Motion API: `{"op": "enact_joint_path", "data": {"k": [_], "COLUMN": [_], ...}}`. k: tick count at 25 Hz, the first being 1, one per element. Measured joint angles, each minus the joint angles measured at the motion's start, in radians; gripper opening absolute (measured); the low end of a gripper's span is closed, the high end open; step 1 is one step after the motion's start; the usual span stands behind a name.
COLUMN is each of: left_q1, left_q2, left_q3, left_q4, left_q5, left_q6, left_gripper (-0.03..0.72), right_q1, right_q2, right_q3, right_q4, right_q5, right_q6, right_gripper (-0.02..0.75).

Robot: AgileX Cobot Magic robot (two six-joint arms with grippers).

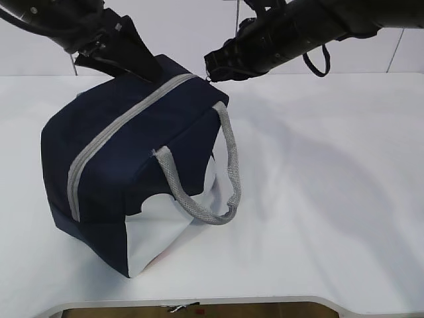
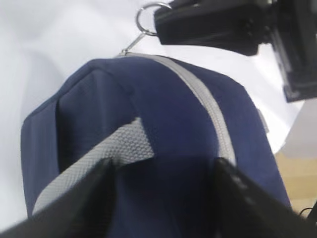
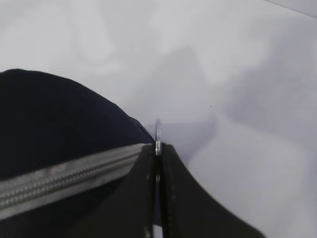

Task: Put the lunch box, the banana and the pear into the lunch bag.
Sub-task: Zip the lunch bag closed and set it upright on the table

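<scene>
White table (image 1: pixel 331 199) carries the lunch bag (image 1: pixel 132 152), which sits tilted, one lower corner lifted toward the camera, directly below and between the two claws. Bag body is navy, white lower side panel facing the exterior view; grey zipper (image 1: pixel 126 126) runs shut along the whole top from the near left end up to the far end at the right claw. Two grey webbing handles: one (image 1: pixel 225 172) hangs in a loop down the near side, well below the right claw; the other (image 2: pixel 114 148) lies across the far side of the top, just ahead of the left claw's fingers. Left claw (image 2: pixel 163 198): fingers spread, one on each side of the bag's far end, dark pads (image 2: pixel 84 198) down against the navy fabric; whether they press it cannot be told. In the exterior view this claw (image 1: pixel 132 63) sits at the bag's upper back edge. Right claw (image 3: pixel 157 163): fingers pressed together, pinching the small metal pull ring (image 3: pixel 158 133) at the zipper's end; the ring stands edge-on just above the fingertips. From the left wrist view the same ring (image 2: pixel 146 20) sticks out beside the right claw's black body (image 2: pixel 213 25). Lunch box, banana, pear: not visible in any view.
</scene>
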Motion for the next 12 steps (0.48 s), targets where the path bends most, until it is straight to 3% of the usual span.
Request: {"op": "enact_joint_path", "data": {"k": [1, 4, 5, 8, 12], "left_q1": [0.0, 0.0, 0.0, 0.0, 0.0], "left_q2": [0.0, 0.002, 0.002, 0.002, 0.002], "left_q3": [0.0, 0.0, 0.0, 0.0, 0.0], "left_q4": [0.0, 0.0, 0.004, 0.005, 0.005], "left_q5": [-0.005, -0.008, -0.008, -0.001, 0.044], "left_q6": [0.0, 0.002, 0.002, 0.002, 0.004], "left_gripper": [0.44, 0.152, 0.088, 0.025, 0.012], "right_q1": [0.0, 0.0, 0.0, 0.0, 0.0], "right_q2": [0.0, 0.0, 0.0, 0.0, 0.002], "right_q3": [0.0, 0.0, 0.0, 0.0, 0.0], "right_q4": [0.0, 0.0, 0.0, 0.0, -0.009], "right_q5": [0.002, 0.016, 0.021, 0.025, 0.018], "right_q6": [0.0, 0.0, 0.0, 0.0, 0.0], "right_gripper": [0.017, 0.017, 0.017, 0.017, 0.017]}}
